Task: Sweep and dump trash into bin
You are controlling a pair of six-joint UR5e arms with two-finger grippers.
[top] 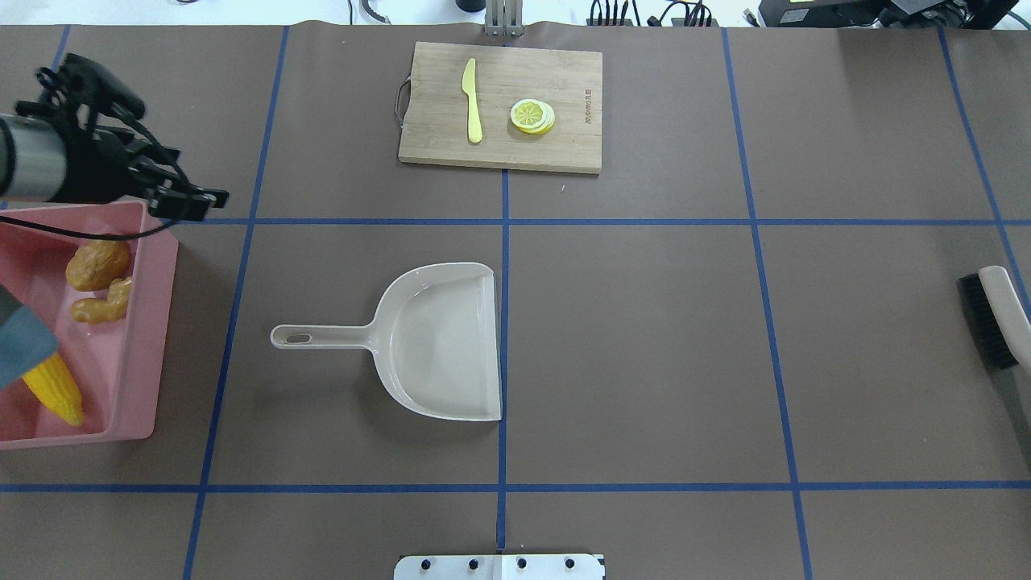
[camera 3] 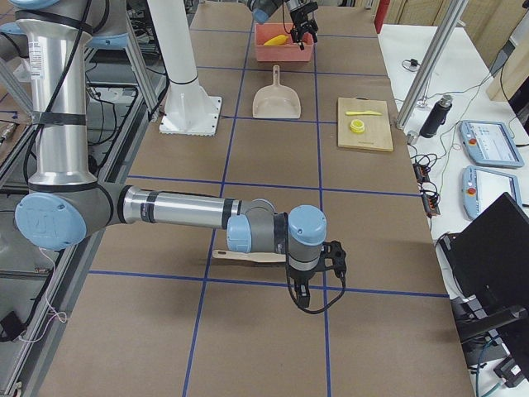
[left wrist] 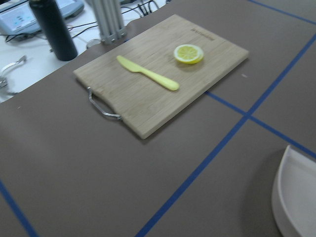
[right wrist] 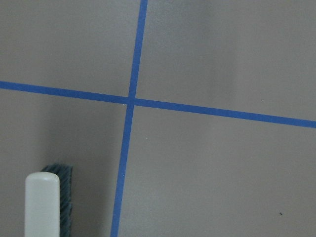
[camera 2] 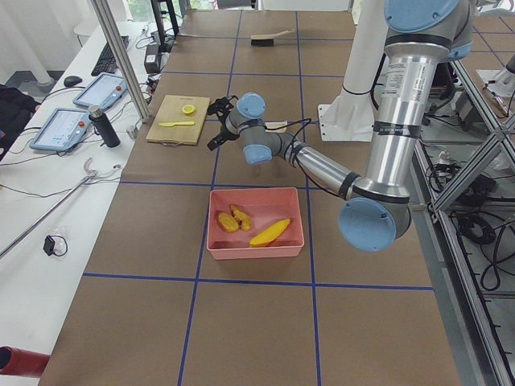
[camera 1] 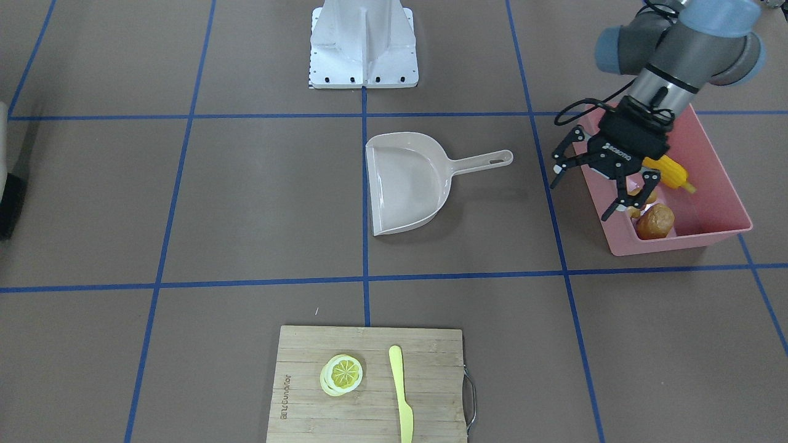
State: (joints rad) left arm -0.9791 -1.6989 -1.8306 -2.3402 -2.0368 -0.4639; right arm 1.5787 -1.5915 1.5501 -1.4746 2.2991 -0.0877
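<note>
Well, knobbly ginger (top: 102, 304), glossy rect. pink bin (top: 129, 362)

Three toy foods (top: 97, 264), one each of bin (top: 121, 354), dustpan (top: 439, 338), brush (top: 987, 322), board (top: 564, 145), knife (top: 473, 101), lemon slice (top: 532, 115)

The bin (camera 1: 677, 243) is pink, the corn cob (camera 1: 674, 173) yellow, the potato (camera 1: 655, 221) brown, the ginger root (top: 102, 306) tan, the dustpan (camera 1: 403, 191) beige, and the brown worktop (camera 1: 246, 197) has blue lines.

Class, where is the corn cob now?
Overhead view: the corn cob lies inside the pink bin at the left edge, lower in frame than the ginger and potato.
</note>
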